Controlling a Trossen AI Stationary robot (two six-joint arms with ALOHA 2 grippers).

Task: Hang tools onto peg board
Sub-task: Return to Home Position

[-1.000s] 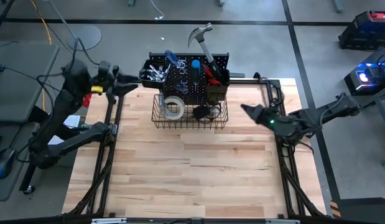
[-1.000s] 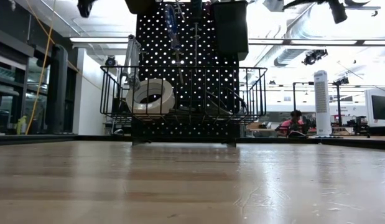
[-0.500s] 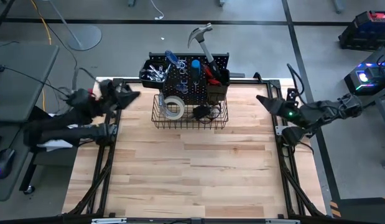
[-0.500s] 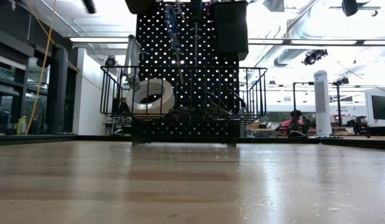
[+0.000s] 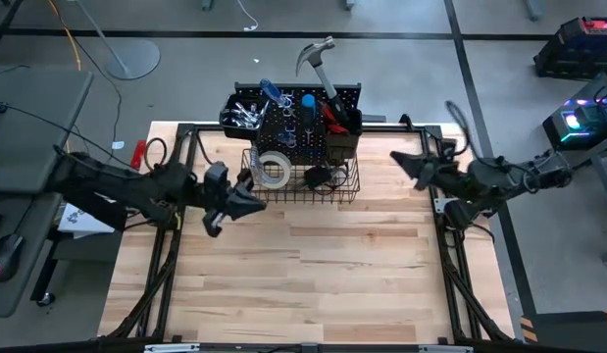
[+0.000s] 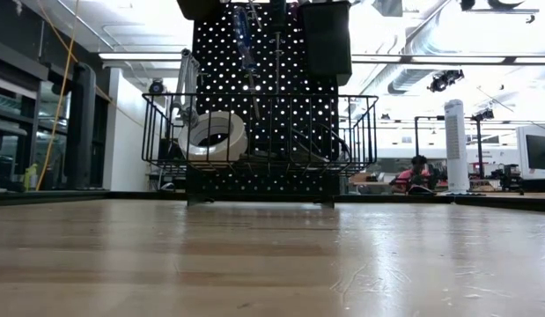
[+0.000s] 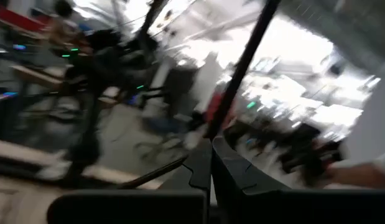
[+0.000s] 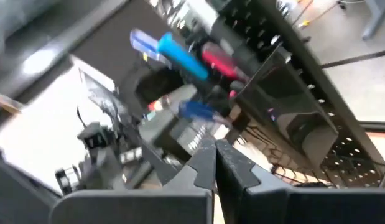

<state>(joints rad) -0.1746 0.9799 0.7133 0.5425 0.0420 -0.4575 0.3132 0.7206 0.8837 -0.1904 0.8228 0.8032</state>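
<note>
I see my left tool [image 5: 246, 196] clenched empty above the worktop [image 5: 313, 284], beside the basket [image 5: 301, 200]; my right tool [image 5: 397, 159], also clenched empty, hovers right of the peg board [image 5: 293, 126].

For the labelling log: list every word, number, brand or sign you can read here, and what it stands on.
No text here can be read.
White print on a dark shape near the peg board: too blurred to read.
Paper sheet under the left arm: too small to read.
Left gripper, right gripper: no readable marking.
</note>
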